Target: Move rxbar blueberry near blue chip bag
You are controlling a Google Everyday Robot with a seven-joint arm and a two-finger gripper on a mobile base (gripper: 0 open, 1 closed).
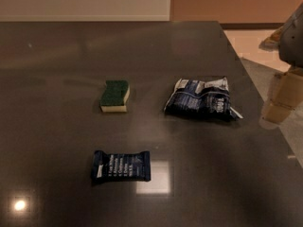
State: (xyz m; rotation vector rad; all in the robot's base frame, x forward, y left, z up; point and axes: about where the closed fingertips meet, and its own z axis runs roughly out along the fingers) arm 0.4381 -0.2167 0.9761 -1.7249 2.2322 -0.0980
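The bar (120, 166) lies flat on the dark bench (57, 79), close to the near edge and left of the middle, its long side running along that edge and its white text facing up. The bag (201, 99) lies crumpled nearer the right edge, farther back, well apart from the bar. A green-topped sponge (115, 96) sits left of the bag, toward the bench's middle. The gripper (281, 103) hangs at the right edge, touching nothing; it is spread wide open.
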